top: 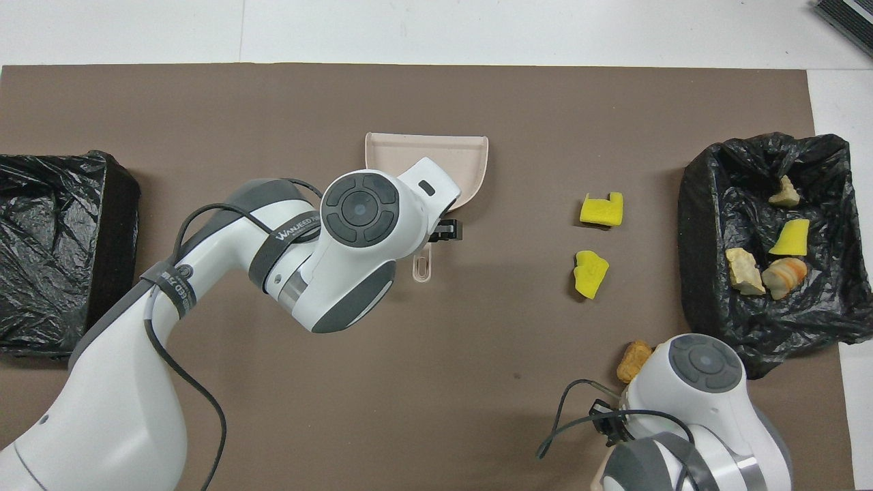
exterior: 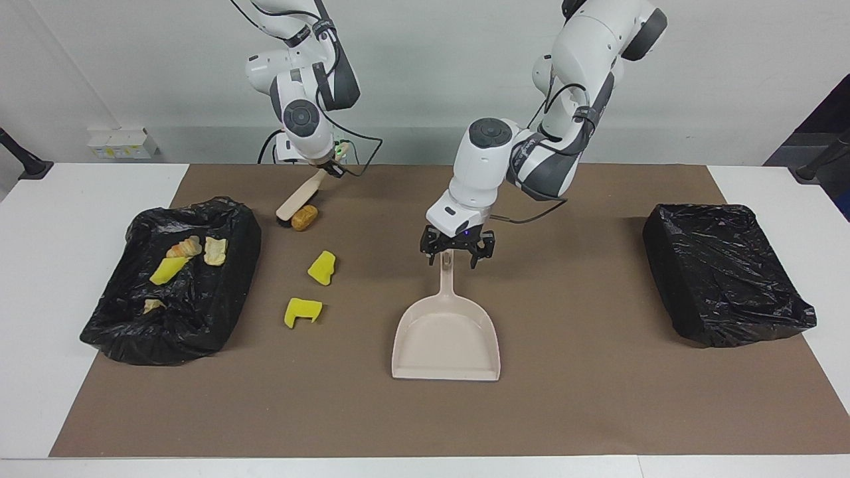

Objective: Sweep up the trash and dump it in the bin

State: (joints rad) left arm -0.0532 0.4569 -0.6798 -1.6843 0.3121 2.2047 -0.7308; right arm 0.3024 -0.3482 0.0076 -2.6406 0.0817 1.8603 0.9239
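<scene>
My right gripper (exterior: 329, 170) is shut on the handle of a beige brush (exterior: 297, 202), whose head rests on the mat against a brown bun (exterior: 305, 217) (top: 634, 360). Two yellow sponge chunks (exterior: 322, 267) (exterior: 303, 311) (top: 590, 273) (top: 601, 209) lie between the dustpan and the black-lined bin (exterior: 199, 328) (top: 696, 204) at the right arm's end. That bin holds several scraps. My left gripper (exterior: 457, 251) stands open, its fingers well above the handle tip of the beige dustpan (exterior: 446, 335) (top: 426, 153), which lies flat on the mat.
A second bin (exterior: 724, 272) (top: 54, 252) wrapped in black plastic sits at the left arm's end of the brown mat. White table shows around the mat's edges. In the overhead view the left arm's wrist covers most of the dustpan's handle.
</scene>
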